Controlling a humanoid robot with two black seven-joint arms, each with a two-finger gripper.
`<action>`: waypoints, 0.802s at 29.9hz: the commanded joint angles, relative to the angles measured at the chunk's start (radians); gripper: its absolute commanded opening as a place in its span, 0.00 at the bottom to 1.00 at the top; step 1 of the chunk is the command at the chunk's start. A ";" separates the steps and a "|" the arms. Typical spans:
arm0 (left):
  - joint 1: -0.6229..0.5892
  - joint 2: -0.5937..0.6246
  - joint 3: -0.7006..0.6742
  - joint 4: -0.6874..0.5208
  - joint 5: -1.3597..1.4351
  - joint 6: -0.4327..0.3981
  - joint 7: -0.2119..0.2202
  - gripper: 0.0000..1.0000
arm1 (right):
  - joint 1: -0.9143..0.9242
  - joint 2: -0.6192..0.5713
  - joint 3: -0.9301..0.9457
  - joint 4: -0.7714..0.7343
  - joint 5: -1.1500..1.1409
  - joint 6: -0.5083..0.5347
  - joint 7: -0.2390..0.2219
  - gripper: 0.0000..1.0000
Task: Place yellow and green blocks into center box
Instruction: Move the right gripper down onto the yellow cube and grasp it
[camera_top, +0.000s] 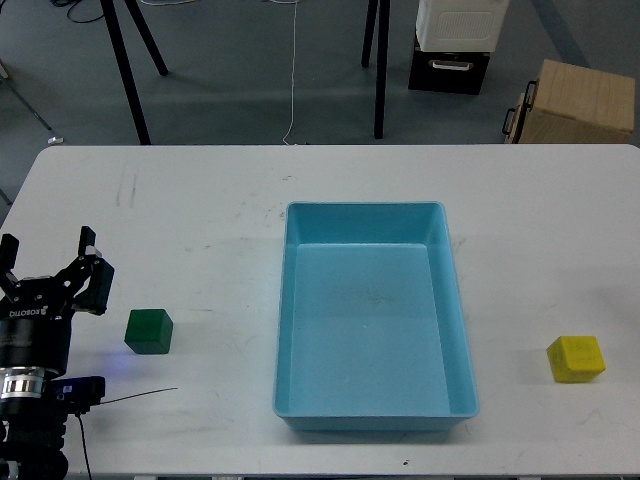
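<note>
On the white table (200, 200), centred: light-blue tray (372, 405), low-walled, nothing inside. Neither cube delivered yet, so the task sits at its very start.

Left of the tray, near the front edge: green block (149, 331), flat on the tabletop, well apart from the tray wall. Well above the table, further left: left gripper (50, 262), fingers spread wide, holding nothing, not touching the cube. Wide spread makes sense as readiness for a grasp; likely next call is to stay about here while the right arm goes to the yellow block.

Far right of the table, close to the front corner: yellow block (576, 358), slightly turned, also well apart from the tray. One cube per side, presumably laid out so each arm serves its own half. Right arm and its pincer out of view, so no word on its state.

Beyond the table, on the floor: black-and-white crate (455, 45) and brown cardboard box (575, 100), plus dark stand legs (128, 70); none part of the job.

Risk, as a guess: nudging the green cube sideways on the smooth surface before closing.
</note>
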 joint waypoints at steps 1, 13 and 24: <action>-0.009 0.002 0.001 0.003 0.000 0.000 0.000 1.00 | 0.122 0.005 -0.195 0.012 -0.125 0.096 -0.012 1.00; -0.017 -0.004 0.002 0.060 0.000 0.000 0.000 1.00 | 0.176 0.055 -0.335 0.049 -0.239 0.182 -0.017 1.00; -0.017 -0.007 0.002 0.081 0.000 0.000 0.000 1.00 | 0.228 0.143 -0.410 0.040 -0.240 0.182 -0.015 1.00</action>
